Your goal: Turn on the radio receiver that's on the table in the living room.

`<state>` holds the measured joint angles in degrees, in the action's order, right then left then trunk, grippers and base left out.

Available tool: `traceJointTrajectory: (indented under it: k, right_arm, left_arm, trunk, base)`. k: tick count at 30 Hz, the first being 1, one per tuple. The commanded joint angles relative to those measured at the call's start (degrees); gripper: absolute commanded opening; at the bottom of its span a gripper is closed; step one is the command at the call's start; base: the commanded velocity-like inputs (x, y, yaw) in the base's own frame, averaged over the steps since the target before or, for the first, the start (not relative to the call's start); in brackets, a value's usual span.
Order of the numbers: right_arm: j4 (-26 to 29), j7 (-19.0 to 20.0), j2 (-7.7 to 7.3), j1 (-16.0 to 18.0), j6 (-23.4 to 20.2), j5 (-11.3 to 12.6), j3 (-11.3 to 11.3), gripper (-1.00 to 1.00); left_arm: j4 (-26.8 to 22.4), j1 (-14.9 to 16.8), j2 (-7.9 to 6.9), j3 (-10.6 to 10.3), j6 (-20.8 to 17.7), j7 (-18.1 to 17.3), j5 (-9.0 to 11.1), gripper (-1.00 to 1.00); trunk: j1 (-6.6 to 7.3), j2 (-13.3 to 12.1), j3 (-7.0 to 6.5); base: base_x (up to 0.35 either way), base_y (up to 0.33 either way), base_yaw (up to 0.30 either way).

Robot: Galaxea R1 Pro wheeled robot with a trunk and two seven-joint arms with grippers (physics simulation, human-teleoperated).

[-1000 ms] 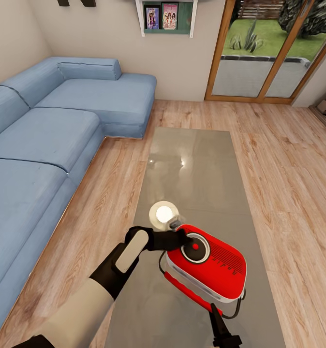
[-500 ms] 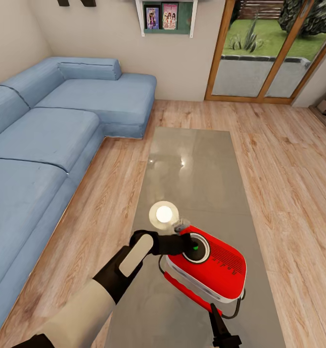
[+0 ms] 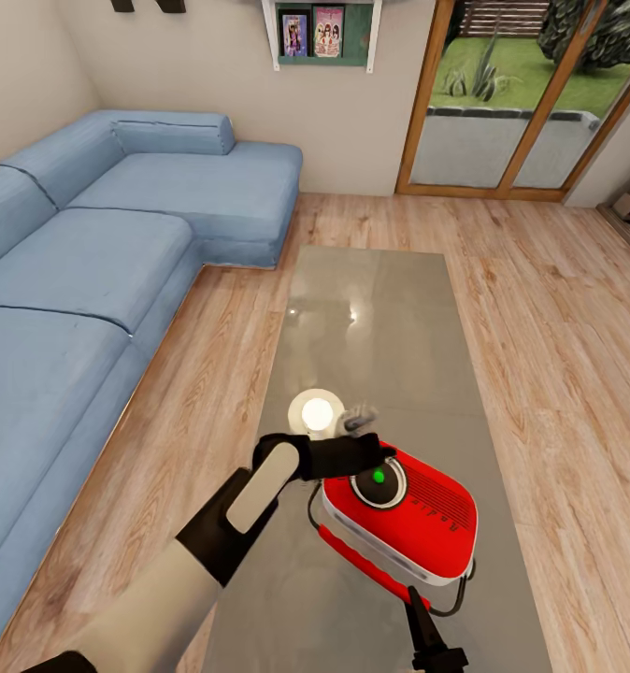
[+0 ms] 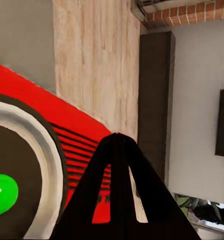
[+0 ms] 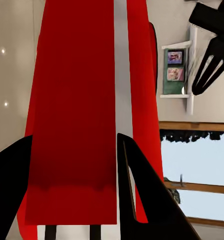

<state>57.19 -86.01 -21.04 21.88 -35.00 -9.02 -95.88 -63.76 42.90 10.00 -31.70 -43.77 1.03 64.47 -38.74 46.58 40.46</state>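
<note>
At 6 o'clock, cut off by the frame edge: right gripper, fingers closed on the red radio's handle. Radio held above the near end of the table, at 5 o'clock, dial showing a green dot. Left gripper just over the dial's 11 o'clock edge, fingers pressed together. Sofa at 9 to 11 o'clock. Shelf at 12 o'clock, top cropped.

left arm extended forward | left claw closed | right claw holding the radio's handle
</note>
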Motion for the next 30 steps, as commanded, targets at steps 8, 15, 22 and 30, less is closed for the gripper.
traceJointTrajectory:
  k: [8,15,22,30]
  right_arm:
    - [0.0,0.1,-0.20,0.0,0.1,0.2,0.1,-1.00]
    - [-0.1,0.6,-0.30,0.0,0.9,0.5,1.5,-1.00]
    - [1.1,11.1,-0.59,0.1,4.3,0.3,17.5,-1.00]
    - [17.2,40.9,-1.76,0.1,4.2,-3.7,47.9,-1.00]
  left_arm:
    - [-8.0,0.0,0.00,-0.1,-0.2,0.7,0.9,-1.00]
    - [-12.8,0.0,0.00,-0.1,-3.5,0.1,0.3,-1.00]
    - [-13.7,0.0,-1.25,0.2,-3.5,-3.5,0.0,-1.00]
    - [-13.1,0.0,-5.28,0.5,-3.2,-5.6,-0.2,-1.00]
  trunk:
    - [0.00,0.0,0.00]
    - [0.00,0.0,0.00]
    - [0.00,0.0,0.00]
    - [0.00,0.0,0.00]
  base:
    - [0.000,0.000,0.000]
    - [0.000,0.000,0.000]
    - [0.000,0.000,0.000]
    - [0.000,0.000,0.000]
